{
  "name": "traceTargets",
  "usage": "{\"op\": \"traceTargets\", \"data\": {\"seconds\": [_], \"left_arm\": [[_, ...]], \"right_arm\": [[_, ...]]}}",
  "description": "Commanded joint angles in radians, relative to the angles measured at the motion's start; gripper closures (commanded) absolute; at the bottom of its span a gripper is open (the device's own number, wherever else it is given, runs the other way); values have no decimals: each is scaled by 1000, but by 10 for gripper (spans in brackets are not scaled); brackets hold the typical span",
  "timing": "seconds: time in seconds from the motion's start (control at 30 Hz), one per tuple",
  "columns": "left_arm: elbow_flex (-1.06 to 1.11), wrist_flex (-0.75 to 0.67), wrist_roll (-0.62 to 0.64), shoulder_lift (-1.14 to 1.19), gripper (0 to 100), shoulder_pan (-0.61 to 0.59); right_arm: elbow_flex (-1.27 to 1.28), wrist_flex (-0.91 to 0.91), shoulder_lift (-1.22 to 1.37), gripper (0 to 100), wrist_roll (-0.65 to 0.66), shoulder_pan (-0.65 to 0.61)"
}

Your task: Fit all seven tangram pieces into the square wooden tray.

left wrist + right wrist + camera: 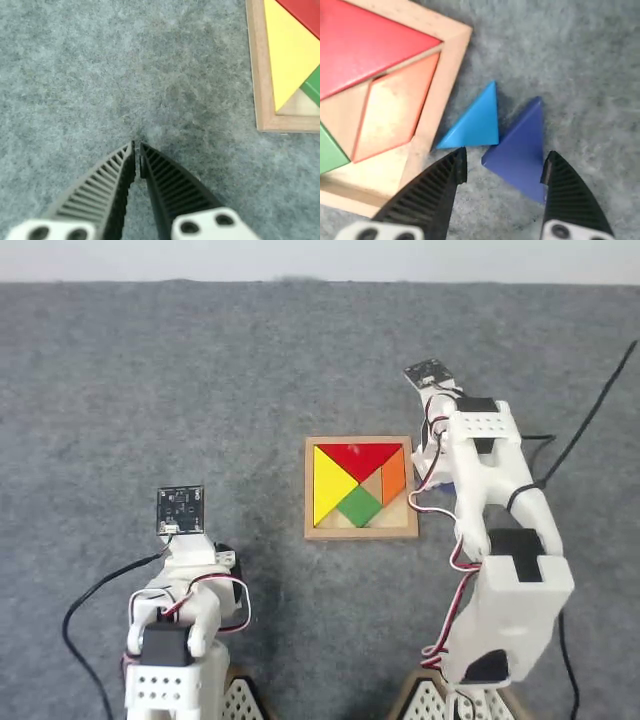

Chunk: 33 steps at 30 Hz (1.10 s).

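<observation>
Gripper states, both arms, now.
Left gripper: shut, holding nothing.
Right gripper: open, straddling the dark blue triangle.

no readable text or labels, possibly too small

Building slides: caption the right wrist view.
Open right gripper over the dark blue triangle; light blue triangle beside the square wooden tray.

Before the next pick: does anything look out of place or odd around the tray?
Two pieces lie on the carpet outside the wooden tray, beside its edge: a light blue triangle and a dark blue triangle. The right gripper, open, straddles the dark blue one. Bare wood shows in the tray.
</observation>
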Motion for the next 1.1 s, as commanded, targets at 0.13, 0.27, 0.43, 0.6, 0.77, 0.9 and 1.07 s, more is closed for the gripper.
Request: {"op": "traceTargets", "data": {"seconds": [0.13,0.27,0.43,0.6,0.77,0.9,1.07], "left_arm": [[-13,5,-15,-20,986,-6],[-13,5,-15,-20,986,-6],[-13,5,-15,-20,986,-6],[-13,5,-15,-20,986,-6],[-13,5,-15,-20,986,-6],[-13,5,-15,-20,986,-6],[-13,5,-15,-20,986,-6]], "right_arm": [[-54,-24,-8,753,6,7],[-54,-21,-8,753,6,16],[-55,-21,64,754,-38,62],[-170,21,151,754,-54,90],[-222,24,189,754,-103,88],[-224,51,193,829,-106,91],[-224,61,180,943,-71,88]]}}
